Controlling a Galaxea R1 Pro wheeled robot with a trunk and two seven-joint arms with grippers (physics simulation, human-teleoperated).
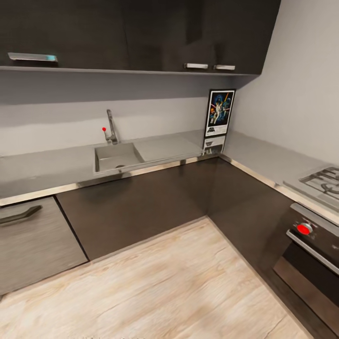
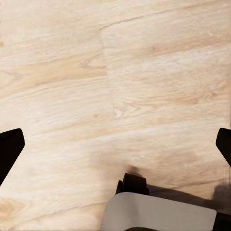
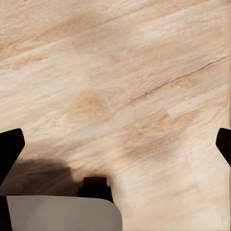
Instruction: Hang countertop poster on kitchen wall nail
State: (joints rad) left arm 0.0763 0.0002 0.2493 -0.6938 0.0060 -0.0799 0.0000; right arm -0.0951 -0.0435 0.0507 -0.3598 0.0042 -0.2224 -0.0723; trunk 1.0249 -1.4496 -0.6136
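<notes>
Facing the kitchen corner

We see the poster (image 1: 219,120) upright on the countertop (image 1: 169,147) in the corner; left gripper (image 2: 115,144) and right gripper (image 3: 115,144) both spread wide over floor (image 2: 115,72).

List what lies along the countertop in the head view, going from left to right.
Tap with its red-tipped lever, over the inset sink → bare stretch of the kitchen countertop → the poster standing upright in the corner → the hob on the right-hand run, above the oven.
</notes>
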